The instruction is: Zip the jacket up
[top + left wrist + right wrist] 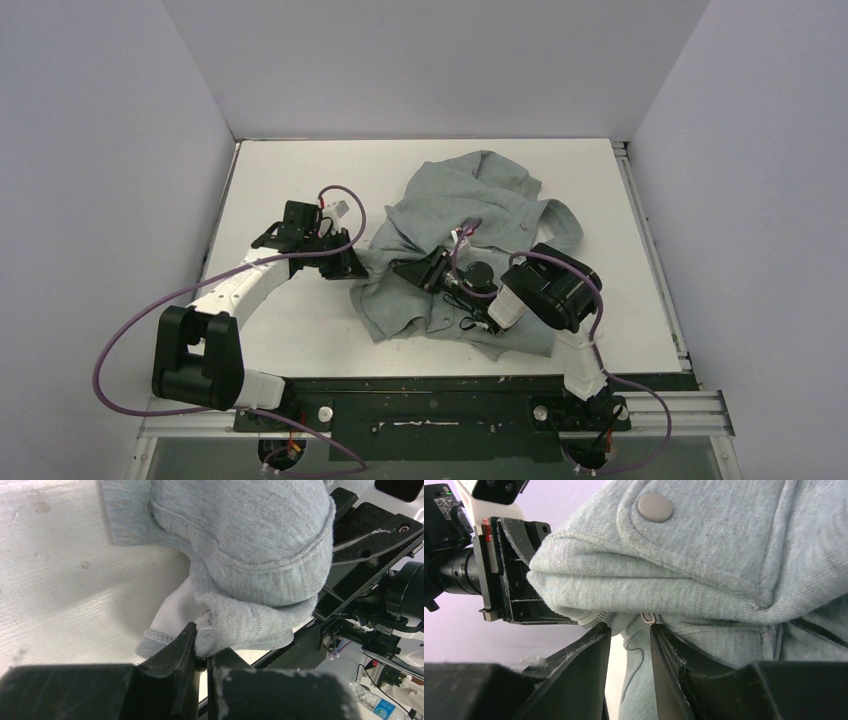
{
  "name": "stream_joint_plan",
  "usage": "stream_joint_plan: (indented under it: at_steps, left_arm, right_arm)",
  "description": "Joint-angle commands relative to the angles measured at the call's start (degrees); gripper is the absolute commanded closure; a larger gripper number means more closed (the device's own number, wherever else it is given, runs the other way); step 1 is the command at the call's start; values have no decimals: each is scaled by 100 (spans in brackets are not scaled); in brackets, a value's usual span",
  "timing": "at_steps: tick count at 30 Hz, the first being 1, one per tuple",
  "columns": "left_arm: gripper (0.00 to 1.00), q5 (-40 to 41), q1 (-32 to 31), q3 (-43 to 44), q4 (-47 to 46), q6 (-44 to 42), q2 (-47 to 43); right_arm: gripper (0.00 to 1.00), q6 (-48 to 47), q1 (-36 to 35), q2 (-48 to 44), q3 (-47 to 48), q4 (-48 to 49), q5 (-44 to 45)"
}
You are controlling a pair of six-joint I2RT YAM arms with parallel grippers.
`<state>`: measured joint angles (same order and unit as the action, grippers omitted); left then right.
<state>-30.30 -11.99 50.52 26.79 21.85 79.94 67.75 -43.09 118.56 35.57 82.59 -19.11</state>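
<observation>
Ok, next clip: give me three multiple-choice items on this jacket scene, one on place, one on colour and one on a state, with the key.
1. Where is the jacket?
A: bunched up in the middle of the white table
B: hanging off the far edge
C: folded flat by the left wall

2. What colour is it?
A: navy
B: light grey
C: red

3. The left end effector is:
A: wide open above bare table
B: shut on nothing
C: shut on the jacket's fabric

Key:
1 A, the top view shows it crumpled mid-table.
2 B, it is grey in every view.
3 C, the left wrist view shows a fold of the fabric pinched in it.
</observation>
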Motion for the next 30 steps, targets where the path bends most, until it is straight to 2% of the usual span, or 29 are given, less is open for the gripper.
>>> stream_joint_plan:
  at_steps: [1, 13, 21, 25, 30]
  left_arm:
    - [100, -97, 28, 280, -120, -25, -111]
    - [100, -98, 21, 300, -86, -27, -112]
    - [100, -98, 27, 318, -79, -9, -136]
    - [100, -98, 27, 315, -68, -17, -143]
    - [100, -81, 30, 313, -51, -22, -171]
  right_arm:
    - [64, -20, 33, 100, 211, 398, -92]
    - [72, -33, 90, 252, 490, 135, -153]
    - [68, -27, 107, 351, 555, 126, -145]
    - [59, -58, 118, 335, 580, 0, -100]
    - [58, -60, 117, 342, 590, -41, -90]
